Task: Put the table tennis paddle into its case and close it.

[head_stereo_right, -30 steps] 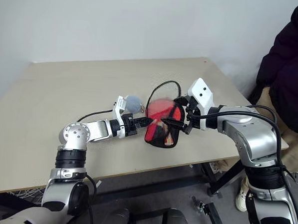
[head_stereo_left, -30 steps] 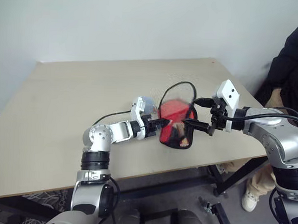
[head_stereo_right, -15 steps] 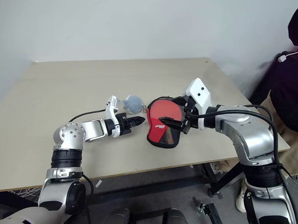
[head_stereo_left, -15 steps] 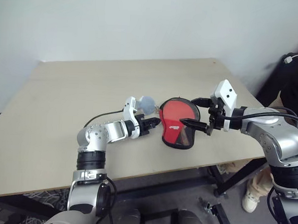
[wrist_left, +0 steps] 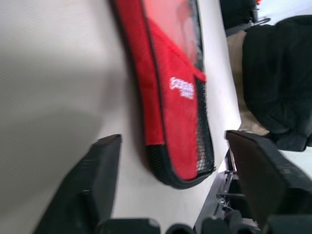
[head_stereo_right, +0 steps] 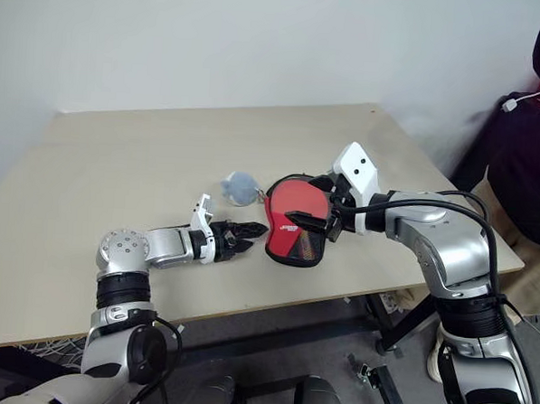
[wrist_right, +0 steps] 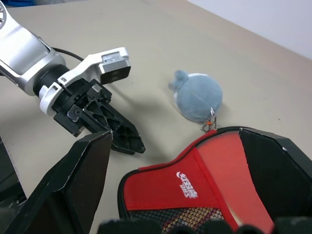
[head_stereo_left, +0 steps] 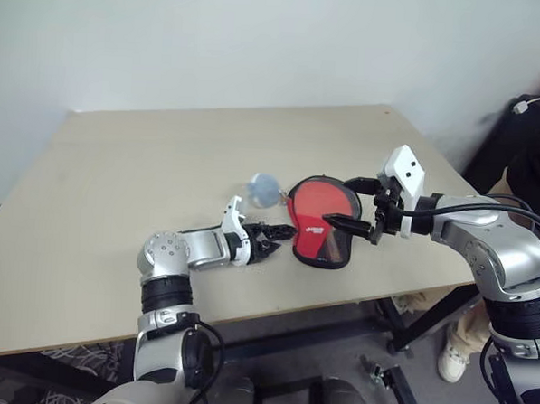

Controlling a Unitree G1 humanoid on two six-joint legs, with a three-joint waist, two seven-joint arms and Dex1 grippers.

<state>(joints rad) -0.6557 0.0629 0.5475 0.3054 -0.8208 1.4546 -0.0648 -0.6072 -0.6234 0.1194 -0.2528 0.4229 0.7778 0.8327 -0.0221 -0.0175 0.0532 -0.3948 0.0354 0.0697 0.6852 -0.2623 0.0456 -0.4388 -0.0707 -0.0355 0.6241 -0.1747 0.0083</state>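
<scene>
A plain pale wall stands behind the beige counter (head_stereo_left: 117, 185), which fills most of the head views; a person in dark clothing sits at the far right edge.

In the lower left of the frame, the left gripper (head_stereo_left: 273, 236) lies low over the counter, just left of the case. A second ago its fingers were pinched at the case's edge with the case lifted and blurred; now they are spread apart and empty, drawn back a little toward the lower left (the left wrist view shows the case lying clear between the two fingers, touching neither).

At centre, the case (head_stereo_left: 323, 223) lies flat on the counter, window side up, with its pale plush charm (head_stereo_left: 263, 189) just beside its upper-left edge. The table tennis paddle is inside the case, its red face showing through the clear window.

To the right, the right gripper (head_stereo_left: 352, 226) hovers over the case's right edge, fingers wide and holding nothing, as before.

The release suggests the zipping is done or being re-gripped; the zipper's state cannot be told.
</scene>
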